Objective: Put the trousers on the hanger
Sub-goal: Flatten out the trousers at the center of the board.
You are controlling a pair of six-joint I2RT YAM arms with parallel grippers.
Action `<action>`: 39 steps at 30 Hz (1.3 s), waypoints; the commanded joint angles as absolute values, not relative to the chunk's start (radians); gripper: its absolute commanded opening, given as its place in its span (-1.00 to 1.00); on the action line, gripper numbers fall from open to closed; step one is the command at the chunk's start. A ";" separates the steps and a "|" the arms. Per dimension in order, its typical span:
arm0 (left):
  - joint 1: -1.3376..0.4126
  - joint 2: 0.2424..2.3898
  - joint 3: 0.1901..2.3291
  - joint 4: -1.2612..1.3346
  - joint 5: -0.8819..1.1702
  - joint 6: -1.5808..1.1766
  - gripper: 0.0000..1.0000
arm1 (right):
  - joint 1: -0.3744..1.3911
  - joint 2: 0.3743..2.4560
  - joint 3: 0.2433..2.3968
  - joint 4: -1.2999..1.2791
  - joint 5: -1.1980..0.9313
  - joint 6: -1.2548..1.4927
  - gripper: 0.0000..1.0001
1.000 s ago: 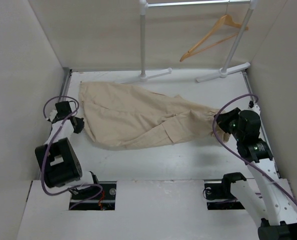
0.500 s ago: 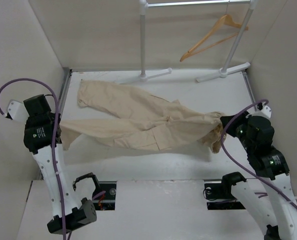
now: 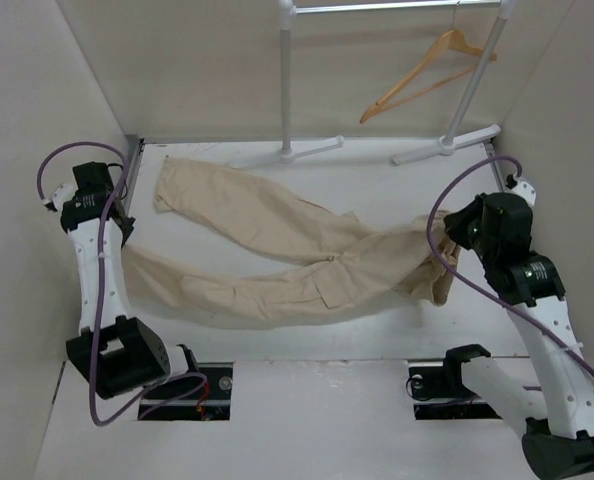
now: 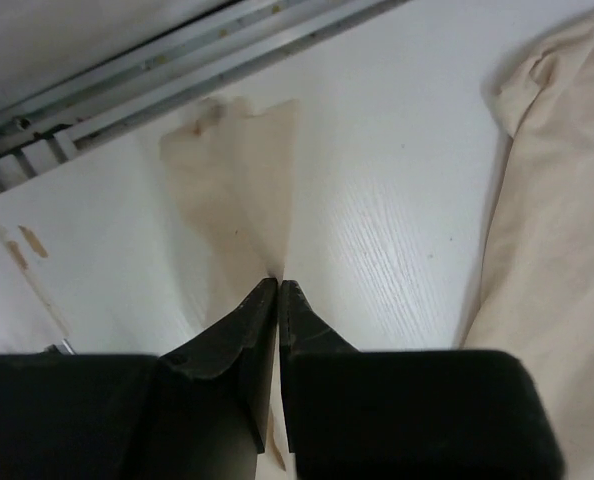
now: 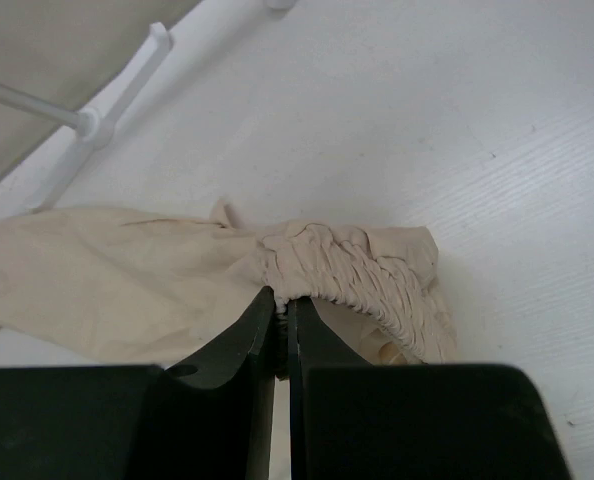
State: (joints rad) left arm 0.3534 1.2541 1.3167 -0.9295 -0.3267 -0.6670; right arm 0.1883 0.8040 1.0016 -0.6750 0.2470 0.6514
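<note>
Bases of both arms sit at the near edge of the white table (image 3: 397, 185), with purple cables looping off each arm. On the left side, the left gripper (image 4: 278, 287) has its two black fingers pressed together, with no gap at the tips. A thin, blurred flap of tan cloth fans out from between them, so it is pinching the end of one leg of the trousers (image 3: 357, 255). More of the same cloth lies on the table at the right edge of the left wrist view.

On the right side, the right gripper (image 5: 282, 302) is likewise clamped tight, its tips biting the gathered, ribbed waistband, which bunches up just beyond the fingers.

Between the two arms the trousers are spread across the middle of the table. One leg runs from the waistband leftward to the left gripper. The other leg lies flat and angles away toward the far left corner.

Farther back, the white rack (image 3: 287, 80) stands on the table by the back wall, its feet resting on the surface just past the far leg. The hanger (image 3: 415, 70) hangs by its hook from the rack's top bar, tilted, near the right pole and well apart from the trousers.
</note>
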 commanded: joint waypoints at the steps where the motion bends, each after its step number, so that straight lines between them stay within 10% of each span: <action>1: 0.329 1.270 1.393 -0.881 -0.276 -0.713 -0.92 | 0.172 0.802 1.178 -0.586 0.221 0.640 -0.97; 20: 0.432 1.172 1.120 -0.865 -0.364 -0.641 -0.80 | 0.096 0.402 0.756 -1.062 0.120 0.807 -0.96; 26: 0.158 1.282 1.212 -0.781 -0.336 -0.653 -0.39 | 0.096 0.455 0.840 -1.052 0.256 0.744 0.24; 30: 0.019 1.438 1.294 -0.706 -0.379 -0.652 -0.19 | 0.096 0.523 0.949 -1.034 0.420 0.666 0.47; 33: -0.010 1.619 1.426 -0.680 -0.353 -0.641 -0.08 | 0.102 0.590 0.992 -0.956 0.482 0.629 0.26; 36: -0.018 1.809 1.598 -0.666 -0.298 -0.624 0.00 | 0.096 0.724 0.956 -0.846 0.414 0.607 -0.73; 39: -0.022 1.968 1.742 -0.675 -0.259 -0.600 0.03 | 0.027 0.843 0.916 -0.741 0.353 0.634 -0.74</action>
State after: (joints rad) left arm -0.0170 1.9015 1.6352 -0.6838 -0.2981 -0.6342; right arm 0.0704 0.7509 0.9504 -0.8902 0.3794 0.6472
